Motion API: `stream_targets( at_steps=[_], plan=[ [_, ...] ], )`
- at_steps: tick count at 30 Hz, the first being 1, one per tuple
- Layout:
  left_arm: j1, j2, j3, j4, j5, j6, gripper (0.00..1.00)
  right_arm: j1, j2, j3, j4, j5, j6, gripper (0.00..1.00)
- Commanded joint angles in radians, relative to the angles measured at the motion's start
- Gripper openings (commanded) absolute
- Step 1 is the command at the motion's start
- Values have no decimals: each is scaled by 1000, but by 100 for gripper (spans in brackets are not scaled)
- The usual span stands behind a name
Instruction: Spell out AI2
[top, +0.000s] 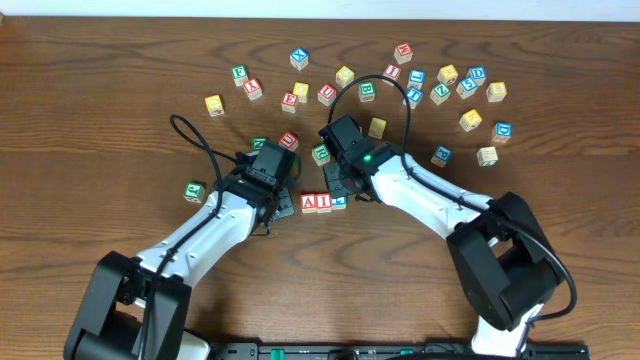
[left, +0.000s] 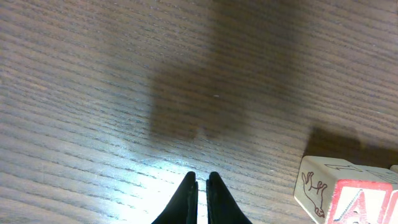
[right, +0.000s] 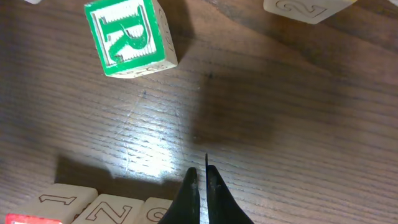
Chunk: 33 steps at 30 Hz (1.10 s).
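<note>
left arm (top: 215, 225) angled inward | left fingers (left: 186, 200) together, empty | right arm (top: 430, 195) angled inward | right fingers (right: 189, 200) together, empty

One AI2 row (top: 324, 203) of three touching cubes, roughly twenty-seven loose cubes (top: 345, 75) scattered beyond and left of that row, two white arms flanking it, left arm (top: 215, 222), right arm (top: 425, 190)

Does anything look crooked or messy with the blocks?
Nothing looks broken or spilled. The A cube, I cube and 2 cube sit in a tidy row. The green R cube near them is turned at an angle to that row.
</note>
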Motion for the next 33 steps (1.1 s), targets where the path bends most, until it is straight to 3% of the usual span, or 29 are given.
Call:
stream_targets(
  at_steps=[1, 33],
  plan=[
    [6, -21, 3, -6, -20, -5, 8, 10, 16, -3, 2, 11, 14, 1],
    [6, -21, 3, -3, -19, -5, 7, 27, 16, -3, -39, -30, 36, 1]
  ],
)
